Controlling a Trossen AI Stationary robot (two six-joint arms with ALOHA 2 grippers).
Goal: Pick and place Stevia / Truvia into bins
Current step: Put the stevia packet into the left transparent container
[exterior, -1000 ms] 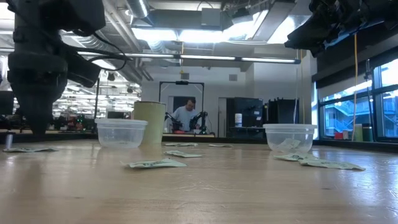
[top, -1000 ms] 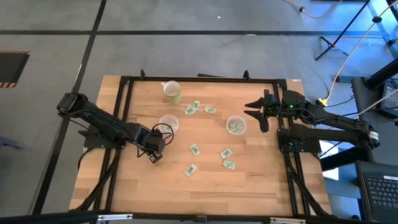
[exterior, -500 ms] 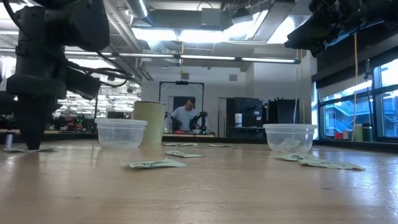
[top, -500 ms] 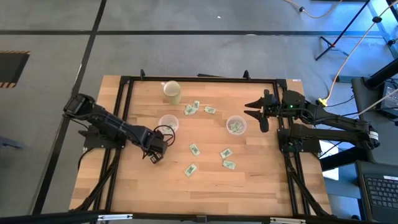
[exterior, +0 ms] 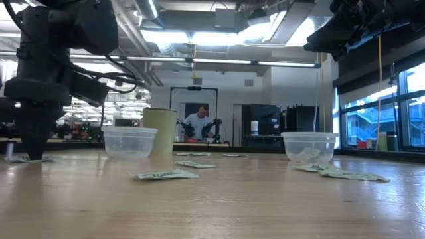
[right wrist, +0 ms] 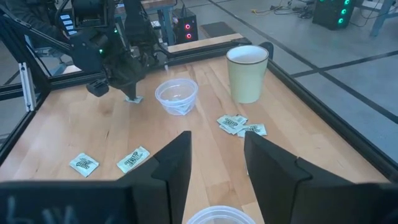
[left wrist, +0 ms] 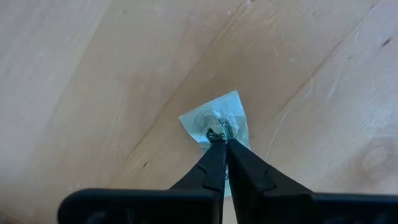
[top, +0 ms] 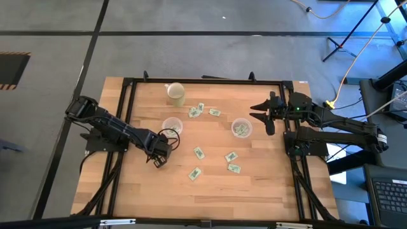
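Robotics lab: equip racks [exterior: 265, 126], ceiling ducts [exterior: 199, 26], person [exterior: 196, 123] at bench w/ arms.

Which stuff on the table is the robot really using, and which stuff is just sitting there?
Part of the job:
- green-and-white packets, one pinched on the table by the left gripper
- two clear cups: one near the left gripper, one near the right gripper, which waits open

Just sitting there:
- cream cup
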